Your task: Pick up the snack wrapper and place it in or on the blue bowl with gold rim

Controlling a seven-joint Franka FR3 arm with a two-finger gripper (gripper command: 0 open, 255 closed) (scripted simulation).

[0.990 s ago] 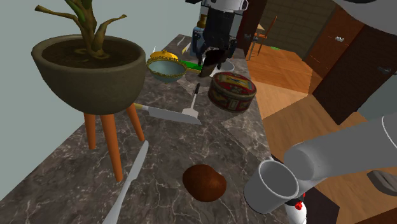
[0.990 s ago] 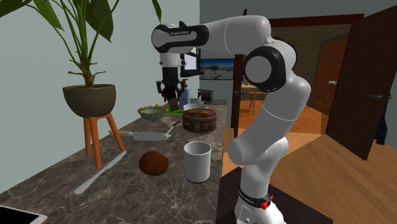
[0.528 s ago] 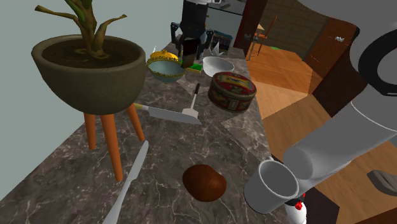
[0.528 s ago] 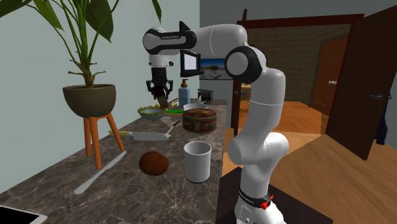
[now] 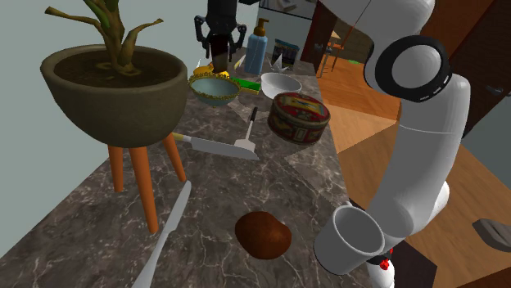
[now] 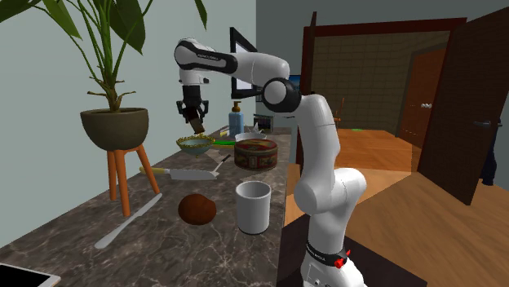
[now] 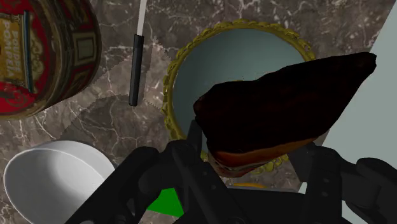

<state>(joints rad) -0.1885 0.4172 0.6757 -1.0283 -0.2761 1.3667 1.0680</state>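
The blue bowl with a gold rim [image 5: 214, 87] stands on the marble counter by the plant pot. My black gripper [image 5: 219, 51] hangs right above it, shut on the snack wrapper [image 5: 219, 62], a dark brown packet. In the wrist view the wrapper [image 7: 286, 114] is clasped between the fingers and juts out over the bowl's pale blue inside [image 7: 210, 70]; the gripper [image 7: 251, 162] is centred near the bowl's rim. From the second exterior view the gripper [image 6: 196, 119] holds the wrapper [image 6: 198, 126] a short way above the bowl [image 6: 195, 145].
A red tin [image 5: 299, 116] and a white bowl [image 5: 281, 82] sit to the shoulder view's right of the blue bowl, a blue soap bottle [image 5: 256, 51] behind. A spatula [image 5: 221, 147], a knife [image 5: 168, 233], a brown lump [image 5: 263, 234] and a white cup [image 5: 350, 239] lie nearer. The plant pot [image 5: 115, 82] stands on orange legs.
The gripper has carried the wrapper toward the shoulder view's left, from above the white bowl and tin to above the blue bowl. The arm has stretched out further.
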